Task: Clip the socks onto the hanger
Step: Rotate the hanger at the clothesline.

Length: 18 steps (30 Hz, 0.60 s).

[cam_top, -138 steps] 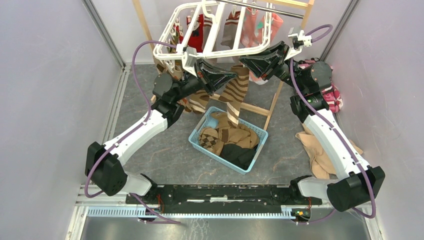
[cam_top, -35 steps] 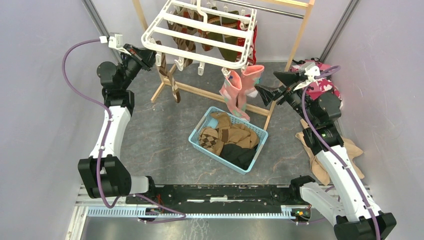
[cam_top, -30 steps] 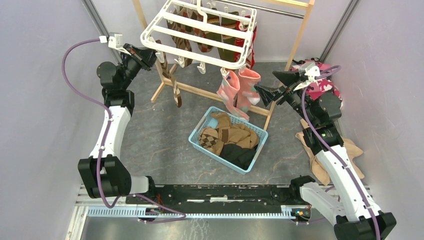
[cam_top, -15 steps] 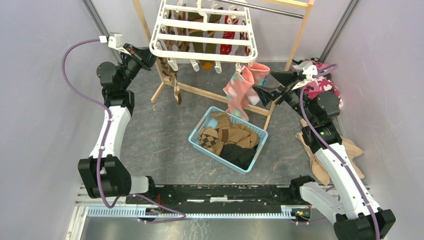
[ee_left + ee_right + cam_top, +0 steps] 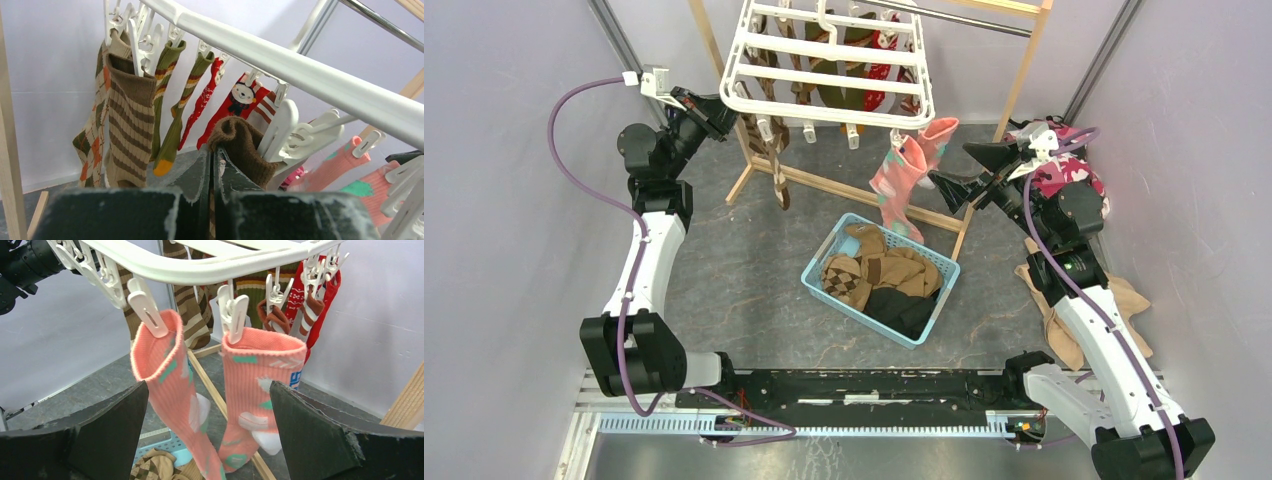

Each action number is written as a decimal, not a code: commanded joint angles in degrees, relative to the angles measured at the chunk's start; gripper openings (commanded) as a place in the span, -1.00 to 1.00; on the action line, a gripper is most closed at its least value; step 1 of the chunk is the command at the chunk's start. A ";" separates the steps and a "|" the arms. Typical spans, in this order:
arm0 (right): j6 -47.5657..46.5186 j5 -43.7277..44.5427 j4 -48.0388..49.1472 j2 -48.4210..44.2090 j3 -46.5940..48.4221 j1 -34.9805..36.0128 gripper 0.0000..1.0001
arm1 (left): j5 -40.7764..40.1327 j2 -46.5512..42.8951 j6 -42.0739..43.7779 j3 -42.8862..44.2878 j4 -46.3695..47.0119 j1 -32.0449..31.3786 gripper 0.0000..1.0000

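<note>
The white hanger hangs from the bar at the back, with several socks clipped along its rim. My left gripper is at the hanger's left edge, shut on the cuff of a brown sock, right beside the white clip that holds it. The sock's striped leg dangles below. My right gripper stands wide open just right of two pink socks. Both pink socks hang from clips in front of its fingers and touch neither. More socks lie in the basket.
A light wooden frame stand carries the hanger. A light blue basket sits on the floor in the middle. A beige cloth and a pink camouflage cloth lie by the right arm.
The hanger has swung round, and the pink socks have swung left with it. Both arms have moved.
</note>
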 commanded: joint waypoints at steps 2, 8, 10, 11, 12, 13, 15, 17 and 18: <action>0.58 -0.64 2.23 -0.12 -0.13 -0.17 0.96 | 1.22 -0.81 -2.28 0.48 2.66 0.39 -0.95; 0.49 -0.80 2.20 -0.22 -0.39 -0.07 0.96 | 1.90 -2.14 -4.17 -1.11 3.55 0.47 -0.57; 0.48 -0.81 2.28 -0.25 -0.39 -0.12 0.96 | 1.26 -3.53 -4.66 -2.40 3.61 0.53 -0.34; 0.49 -0.92 2.24 -0.26 -0.44 -0.09 0.96 | 0.85 -4.33 -4.70 -3.25 3.53 0.52 -0.27; 0.49 -0.86 2.24 -0.22 -0.48 -0.12 0.96 | 0.35 -5.25 -4.70 -4.09 3.54 0.53 -0.19; 0.49 -0.95 2.33 -0.16 -0.55 -0.12 0.96 | -0.38 -6.10 -4.66 -4.88 3.35 0.56 -0.11; 0.56 -0.99 2.45 -0.17 -0.65 -0.11 0.96 | -2.06 -7.93 -4.22 -6.09 1.99 0.71 0.07; 0.58 -1.02 2.38 -0.23 -0.66 -0.09 0.96 | -3.68 -9.70 -3.31 -6.77 -0.70 0.76 0.22; 0.56 -1.03 2.38 -0.24 -0.69 -0.10 0.96 | -4.43 -10.52 -2.70 -6.92 -2.31 0.80 0.25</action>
